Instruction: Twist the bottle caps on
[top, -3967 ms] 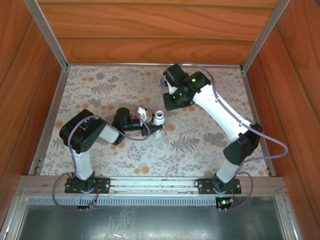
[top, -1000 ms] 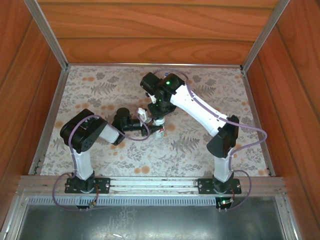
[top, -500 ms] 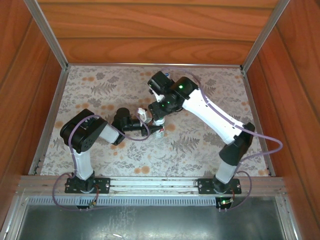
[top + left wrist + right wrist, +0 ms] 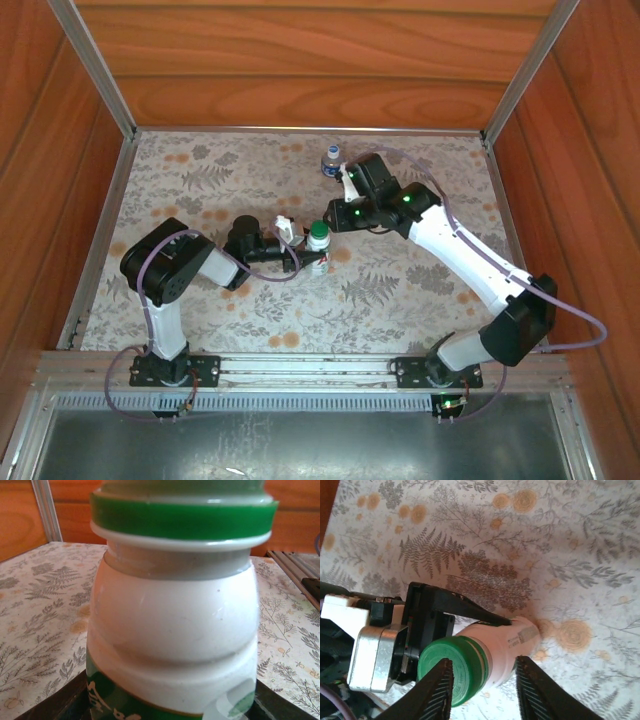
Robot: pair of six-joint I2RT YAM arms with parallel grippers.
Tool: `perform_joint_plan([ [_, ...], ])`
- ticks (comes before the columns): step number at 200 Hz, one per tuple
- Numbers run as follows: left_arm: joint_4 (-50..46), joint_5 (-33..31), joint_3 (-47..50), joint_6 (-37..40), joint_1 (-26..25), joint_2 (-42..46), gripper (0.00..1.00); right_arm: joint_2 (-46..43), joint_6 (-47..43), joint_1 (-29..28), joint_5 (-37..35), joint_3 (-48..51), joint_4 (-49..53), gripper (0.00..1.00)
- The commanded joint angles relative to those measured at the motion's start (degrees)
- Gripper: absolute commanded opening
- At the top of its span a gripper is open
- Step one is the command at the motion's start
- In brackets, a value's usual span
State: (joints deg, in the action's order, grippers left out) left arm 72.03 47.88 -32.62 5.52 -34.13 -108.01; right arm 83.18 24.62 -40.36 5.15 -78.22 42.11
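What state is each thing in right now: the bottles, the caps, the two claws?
left gripper: shut on the white bottle.
white bottle: upright, held.
green cap: on the white bottle's neck; tightness unclear.
clear bottle: standing at the far side, untouched.
blue cap: on the clear bottle.
right gripper: open, holding nothing.

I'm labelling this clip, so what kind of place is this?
Probably a lab test booth for robots: wood walls and metal posts box in a fern-print table, and a left arm and a right arm are bolted to a rail at its near edge.
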Motion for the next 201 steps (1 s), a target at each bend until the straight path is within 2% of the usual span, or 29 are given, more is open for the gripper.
perform_joint_plan([
  [1, -1.1, 1.0, -0.7, -0.3, 0.3, -1.4, 0.55, -0.3, 2.3, 1.3, 6.9, 1.2, -5.4, 0.35],
  [69, -1.1, 1.1, -0.8, -0.4, 0.3, -1.6, 0.55, 2.0, 1.8, 2.6, 10.7, 3.1, -6.8, 0.22],
  [119, -1.0, 1.2, -1.0, -1.1, 0.4, -1.8, 0.54, 0.6, 2.1, 2.6, 12.1, 6.2, -6.7, 0.21],
  [156, -1.1, 0.6, -1.2, -2.4, 0.5, -1.8, 0.54, -1.3, 2.6, 2.6, 13.7, 7.9, -6.3, 0.15],
  [201, -1.0, 0.2, -1.6, -2.8, 0.6, -2.0, 0.53, -4.3, 4.3, 2.6, 18.4, 10.5, -6.7, 0.13],
])
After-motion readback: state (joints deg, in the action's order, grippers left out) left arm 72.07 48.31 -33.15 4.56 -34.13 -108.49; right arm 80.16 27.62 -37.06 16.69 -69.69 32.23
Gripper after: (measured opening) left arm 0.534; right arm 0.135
